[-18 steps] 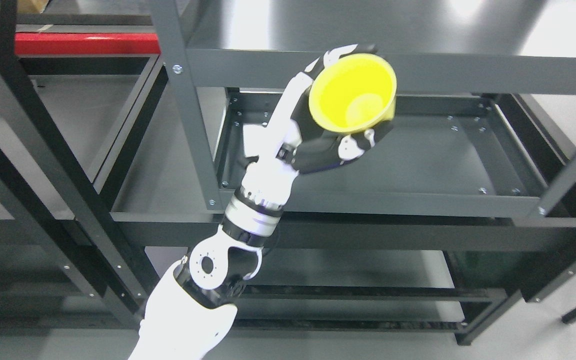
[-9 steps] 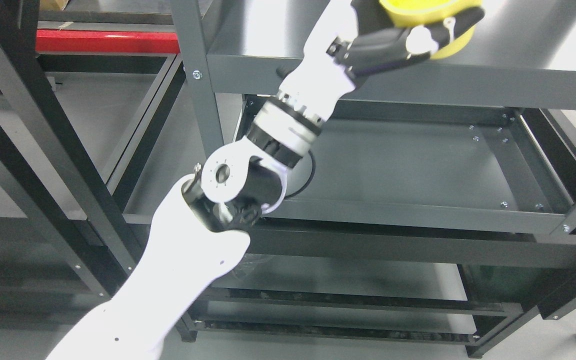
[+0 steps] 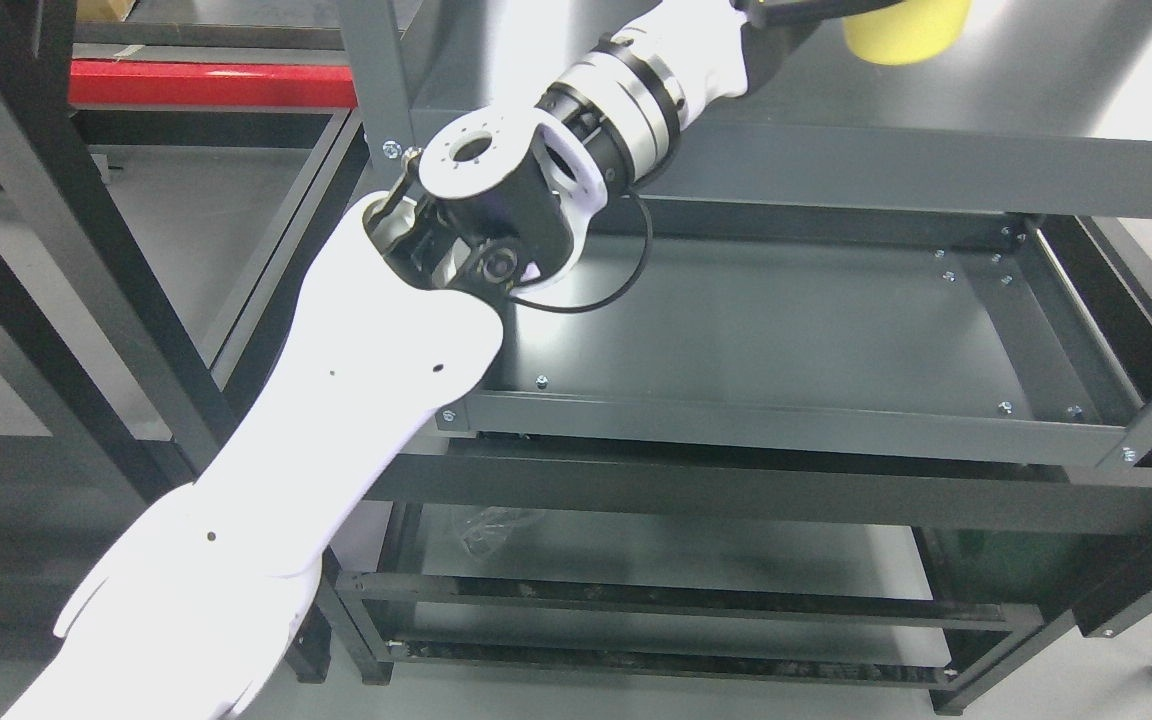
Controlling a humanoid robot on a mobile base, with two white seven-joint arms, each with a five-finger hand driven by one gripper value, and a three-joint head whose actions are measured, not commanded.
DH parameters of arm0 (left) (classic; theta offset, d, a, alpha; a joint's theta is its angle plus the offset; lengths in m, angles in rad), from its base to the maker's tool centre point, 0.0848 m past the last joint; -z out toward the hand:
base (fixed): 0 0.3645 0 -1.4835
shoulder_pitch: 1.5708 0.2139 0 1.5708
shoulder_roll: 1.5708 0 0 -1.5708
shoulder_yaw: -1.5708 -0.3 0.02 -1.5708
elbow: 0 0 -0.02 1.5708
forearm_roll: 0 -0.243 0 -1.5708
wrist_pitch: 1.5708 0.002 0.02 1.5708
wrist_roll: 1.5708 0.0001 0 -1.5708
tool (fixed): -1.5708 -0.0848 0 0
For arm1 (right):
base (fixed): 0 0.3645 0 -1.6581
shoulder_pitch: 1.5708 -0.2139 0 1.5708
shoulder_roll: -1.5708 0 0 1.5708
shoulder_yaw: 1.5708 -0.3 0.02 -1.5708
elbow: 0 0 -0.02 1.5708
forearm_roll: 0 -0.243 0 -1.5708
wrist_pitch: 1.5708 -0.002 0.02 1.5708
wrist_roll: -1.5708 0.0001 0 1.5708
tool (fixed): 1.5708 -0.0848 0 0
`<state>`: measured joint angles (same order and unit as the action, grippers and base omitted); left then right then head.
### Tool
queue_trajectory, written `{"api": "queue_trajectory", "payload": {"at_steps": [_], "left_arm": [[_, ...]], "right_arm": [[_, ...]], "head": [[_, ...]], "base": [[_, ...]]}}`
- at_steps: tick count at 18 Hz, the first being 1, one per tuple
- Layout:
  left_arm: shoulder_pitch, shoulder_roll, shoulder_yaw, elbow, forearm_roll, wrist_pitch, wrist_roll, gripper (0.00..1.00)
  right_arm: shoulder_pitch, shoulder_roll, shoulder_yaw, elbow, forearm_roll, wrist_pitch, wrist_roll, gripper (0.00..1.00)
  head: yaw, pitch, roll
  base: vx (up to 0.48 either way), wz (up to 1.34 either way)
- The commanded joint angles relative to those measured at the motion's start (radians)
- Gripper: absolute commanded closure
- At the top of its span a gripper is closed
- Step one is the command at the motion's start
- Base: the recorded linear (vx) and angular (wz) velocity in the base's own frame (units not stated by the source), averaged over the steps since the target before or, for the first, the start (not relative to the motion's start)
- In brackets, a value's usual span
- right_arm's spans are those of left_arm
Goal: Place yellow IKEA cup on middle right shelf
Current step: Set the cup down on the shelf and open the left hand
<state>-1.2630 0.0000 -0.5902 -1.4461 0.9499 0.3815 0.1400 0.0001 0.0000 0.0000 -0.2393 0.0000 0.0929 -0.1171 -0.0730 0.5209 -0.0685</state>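
Observation:
The yellow cup (image 3: 904, 32) shows only as its lower part at the top edge of the head view, over the upper shelf surface (image 3: 1036, 90) of the dark metal rack. My left arm (image 3: 356, 340) rises from the lower left, and its wrist (image 3: 636, 85) crosses the rack's front beam. My left hand (image 3: 806, 8) is almost wholly cut off by the top edge. A dark part of it lies against the cup, holding it. I cannot tell whether the cup touches the surface. The right arm is out of view.
Below the upper surface lies a bare tray shelf (image 3: 816, 330) with screws along its rim. A lower shelf (image 3: 696, 545) holds some clear plastic wrap (image 3: 491, 525). An upright post (image 3: 376, 110) stands beside my elbow. Another rack with a red bar (image 3: 216, 85) fills the left.
My left arm has stretched further up and forward with the cup. The cup and hand have risen from in front of the tray shelf to the top edge. The camera shifted slightly.

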Motion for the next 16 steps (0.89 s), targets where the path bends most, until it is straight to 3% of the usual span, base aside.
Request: {"api": "queue_trajectory", "payload": {"at_steps": [1,5,11,16], "left_arm": [[-0.059,0.017,-0.008,0.305,0.032,0.013,0.000,0.93],[-0.058,0.017,-0.057,0.306,-0.039,0.026,-0.013,0.65],[-0.058,0.017,-0.063,0.293,-0.085,0.026,-0.023,0.30],[-0.058,0.017,-0.063,0.273,-0.105,0.025,-0.034,0.13]], "right_arm": [[0.014,-0.017,0.017,0.000,-0.025,0.001,0.001,0.01],[0.014,-0.017,0.017,0.000,-0.025,0.001,0.001,0.01],[0.014,-0.017,0.017,0.000,-0.025,0.001,0.001,0.01],[0.014,-0.017,0.017,0.000,-0.025,0.001,0.001,0.01]], "head": [[0.0000,0.000,0.000],[0.0000,0.000,0.000],[0.0000,0.000,0.000],[0.0000,0.000,0.000]], "base": [[0.000,0.00],[0.000,0.00],[0.000,0.00],[0.000,0.00]]}}
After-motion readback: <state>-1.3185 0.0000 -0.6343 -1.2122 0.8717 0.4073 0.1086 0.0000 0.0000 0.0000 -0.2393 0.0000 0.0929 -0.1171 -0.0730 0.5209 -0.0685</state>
